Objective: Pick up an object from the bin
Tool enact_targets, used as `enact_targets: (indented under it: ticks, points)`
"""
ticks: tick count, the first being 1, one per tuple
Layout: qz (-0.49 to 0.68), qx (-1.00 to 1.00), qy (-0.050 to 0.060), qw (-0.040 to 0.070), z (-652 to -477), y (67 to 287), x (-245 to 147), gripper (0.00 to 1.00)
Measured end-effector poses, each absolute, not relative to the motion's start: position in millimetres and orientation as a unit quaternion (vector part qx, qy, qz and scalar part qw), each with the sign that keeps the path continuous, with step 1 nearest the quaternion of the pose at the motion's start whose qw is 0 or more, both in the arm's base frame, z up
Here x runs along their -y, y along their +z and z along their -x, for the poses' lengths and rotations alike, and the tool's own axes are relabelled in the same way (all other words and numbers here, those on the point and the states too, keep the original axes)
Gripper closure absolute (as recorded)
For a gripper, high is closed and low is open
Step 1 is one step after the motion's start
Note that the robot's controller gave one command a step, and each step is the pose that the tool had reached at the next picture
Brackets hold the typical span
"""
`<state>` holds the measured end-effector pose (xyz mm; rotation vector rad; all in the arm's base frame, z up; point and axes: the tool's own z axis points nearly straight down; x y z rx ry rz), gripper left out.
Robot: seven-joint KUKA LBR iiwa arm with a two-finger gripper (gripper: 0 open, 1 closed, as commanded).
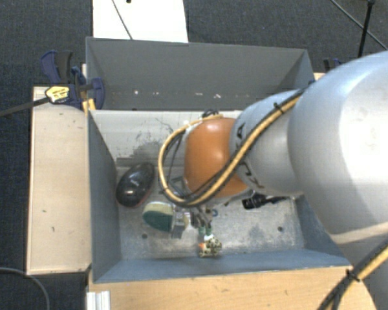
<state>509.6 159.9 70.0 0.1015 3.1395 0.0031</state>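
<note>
Grey arm (349, 141) hangs beside glossy oval mouse (134, 185).

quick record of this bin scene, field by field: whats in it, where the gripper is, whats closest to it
container: grey metal bin
arm: silver arm with orange wrist cover, reaching in from the view's right
gripper: gripper low over the bin floor, towards the front wall
nearest thing: dark green and cream rounded object, just beside the gripper
other things: dark grey oval mouse-like object by the left wall; small speckled bit at the front wall
grasp: cannot tell
</note>
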Motion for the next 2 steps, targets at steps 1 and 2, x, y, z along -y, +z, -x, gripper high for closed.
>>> enact_targets:
  ticks: [1,2]
  points:
    - [-0.021,-1.000,0.002,0.004,-490.0,241.5,-162.3,1.00]
    - [0.081,-0.997,0.000,-0.002,-513.2,143.9,-172.7,1.00]
